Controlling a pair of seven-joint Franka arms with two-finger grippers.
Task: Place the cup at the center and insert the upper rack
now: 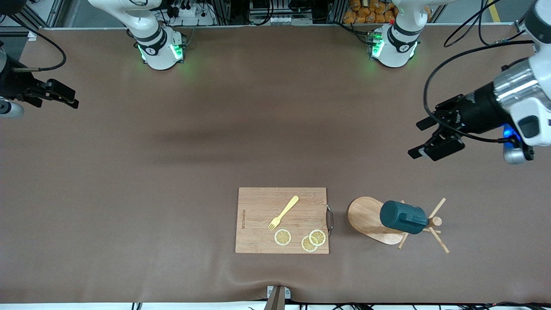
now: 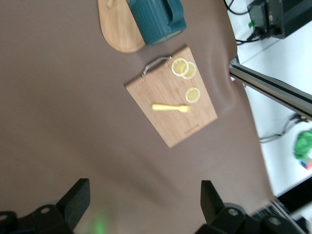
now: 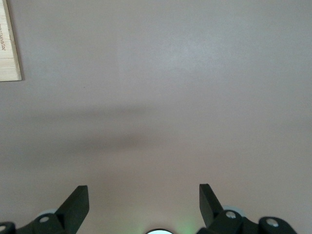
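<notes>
The dark teal cup (image 1: 402,217) hangs on the upper rack, a light wooden mug tree with an oval base (image 1: 363,213), a post (image 1: 436,221) and thin crossing pegs. It stands toward the left arm's end of the table, beside a cutting board. The left wrist view shows the cup (image 2: 156,19) over the rack's base (image 2: 114,29). My left gripper (image 1: 421,138) hovers open and empty above bare table, apart from the rack; in its own view the left gripper (image 2: 145,200) holds nothing. My right gripper (image 1: 69,98) waits open at the right arm's end, and its wrist view shows the right gripper (image 3: 144,204) over bare table.
A rectangular wooden cutting board (image 1: 258,202) with a metal handle lies near the table's front edge. It carries a yellow fork (image 1: 284,212) and three lemon slices (image 1: 283,237). A metal bracket (image 1: 277,297) sits at the front edge. One board corner (image 3: 9,44) shows in the right wrist view.
</notes>
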